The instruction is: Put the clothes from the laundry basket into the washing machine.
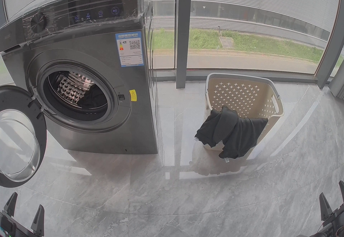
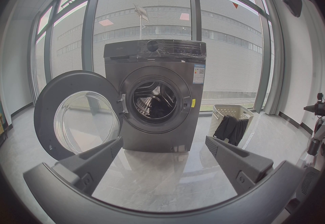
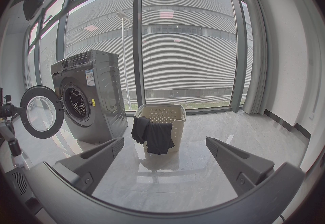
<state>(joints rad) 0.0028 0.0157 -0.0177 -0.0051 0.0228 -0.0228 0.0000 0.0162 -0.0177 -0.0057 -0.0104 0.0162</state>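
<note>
There is one washing machine [image 1: 89,80] with one round door [image 1: 18,144] and one laundry basket [image 1: 243,94]. One bundle of dark clothes [image 1: 233,132] hangs over the basket's rim; separate pieces cannot be counted. There are two grippers, the left gripper [image 1: 27,202] and the right gripper [image 1: 332,191].

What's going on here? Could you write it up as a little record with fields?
Washer: washing machine, to the robot's left
Door: door swung wide open
Basket: laundry basket near the window, right of the machine
Clothes: dark clothes draped over the basket's front rim
Hands: left hand and right hand both open, empty, well short of the basket
Progress: clothes not yet picked up
</note>
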